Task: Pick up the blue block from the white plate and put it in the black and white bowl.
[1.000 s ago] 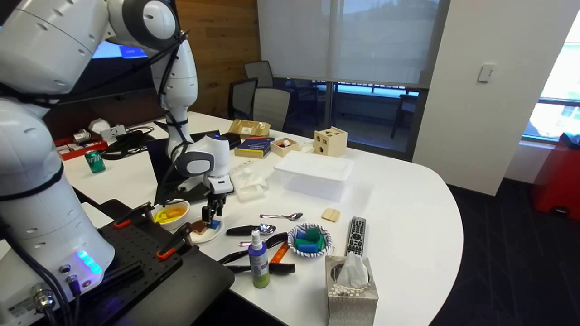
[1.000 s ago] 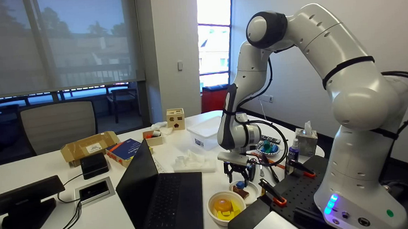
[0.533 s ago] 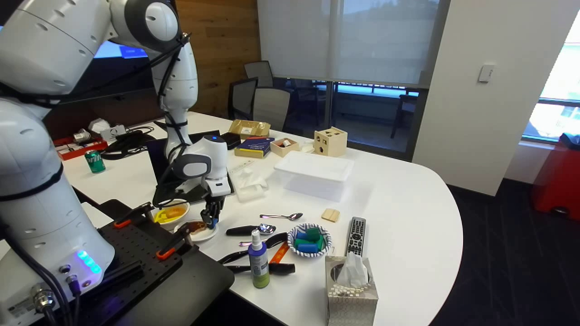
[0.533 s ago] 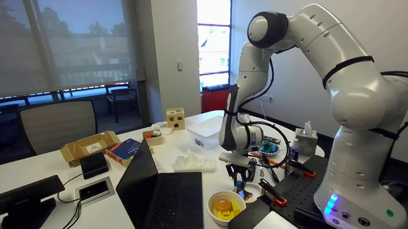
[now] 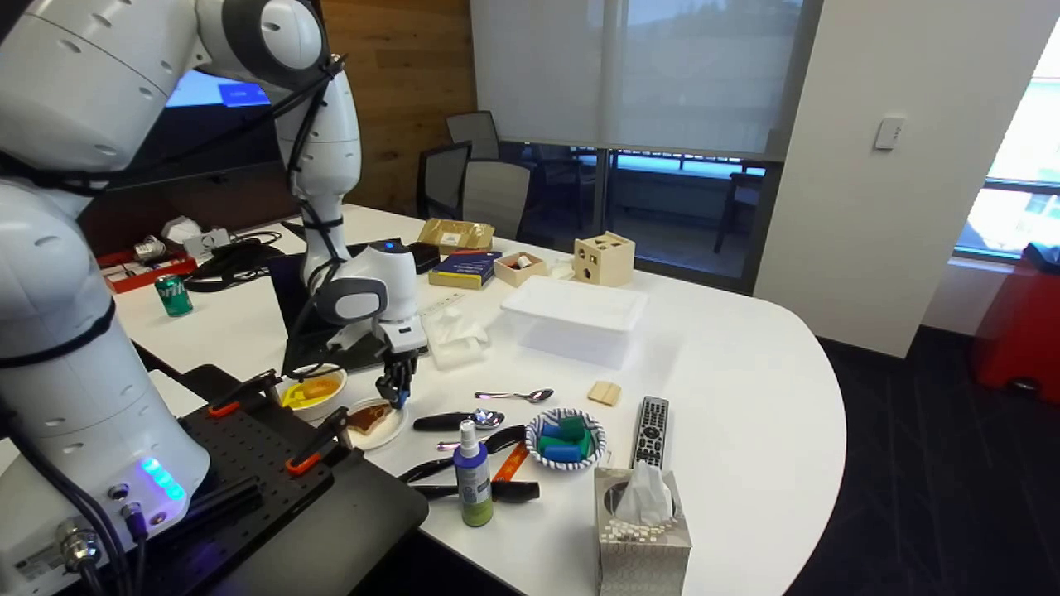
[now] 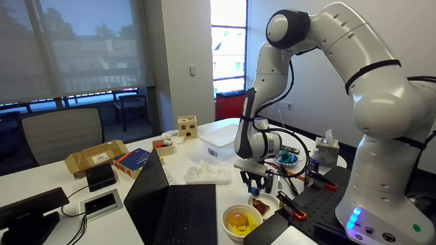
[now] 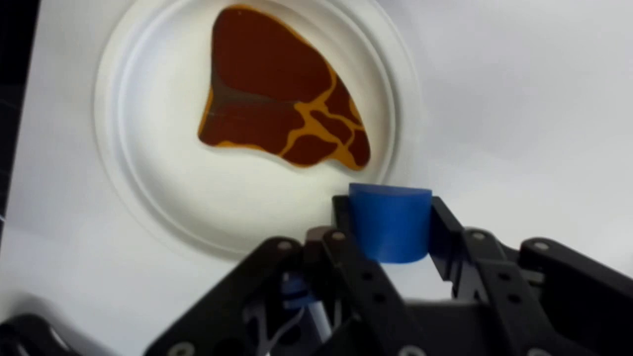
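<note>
My gripper [image 7: 390,220] is shut on the blue block [image 7: 393,230], which has a rounded side and sits between the two fingertips. In both exterior views the block shows low at the fingertips, just off the rim of the white plate [image 6: 277,206]. A brown steak-shaped piece [image 7: 277,84] lies on that plate [image 7: 111,128]. The black and white bowl [image 5: 566,466], patterned outside and holding several blue and green pieces, stands some way off toward the remote. It shows partly behind the arm's cable in an exterior view [image 6: 289,165].
A bowl with yellow and orange pieces [image 6: 226,228] is close beside the plate. Between plate and patterned bowl lie a dark-handled utensil [image 5: 447,421] and dark tongs [image 5: 505,436]. A spray bottle [image 5: 474,480] and tissue box [image 5: 642,546] stand tall nearby. Clamps [image 6: 292,205] rise at the mount's edge.
The fingers have come together on the blue block and lifted it off the plate. The plate shifted a little during the grip.
</note>
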`<state>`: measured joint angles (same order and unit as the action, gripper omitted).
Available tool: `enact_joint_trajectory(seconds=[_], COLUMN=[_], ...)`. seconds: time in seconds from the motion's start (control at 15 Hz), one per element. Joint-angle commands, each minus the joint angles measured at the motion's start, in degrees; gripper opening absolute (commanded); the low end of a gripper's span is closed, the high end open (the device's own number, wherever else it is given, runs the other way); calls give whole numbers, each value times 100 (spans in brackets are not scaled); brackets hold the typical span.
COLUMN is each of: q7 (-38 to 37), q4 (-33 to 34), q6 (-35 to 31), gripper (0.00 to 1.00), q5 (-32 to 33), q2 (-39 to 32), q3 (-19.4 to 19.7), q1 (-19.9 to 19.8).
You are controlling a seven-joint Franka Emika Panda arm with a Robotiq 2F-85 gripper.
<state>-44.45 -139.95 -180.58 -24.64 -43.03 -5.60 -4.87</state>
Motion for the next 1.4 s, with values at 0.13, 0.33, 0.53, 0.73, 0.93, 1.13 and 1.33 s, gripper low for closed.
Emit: enact_joint_trajectory(seconds=[0.13,0.33,0.53,0.73,0.93,1.13,1.33], q7=[568,681,905,1340,1873,2413,3268], q4=[-785,-1182,-1552,-1510,-1019,-410,-20], q6=[-211,-159,-4,38,471,977,1236], gripper=[14,14,14,14,14,14,14], q5=[-56,-98,89,745,1470,1891,1543], q2=[1327,2001,2645,2689,2593,2607,2754], q3=[-216,27,1102,2625,3947,4062,3260], q1=[-314,-294,68,357,598,164,-642])
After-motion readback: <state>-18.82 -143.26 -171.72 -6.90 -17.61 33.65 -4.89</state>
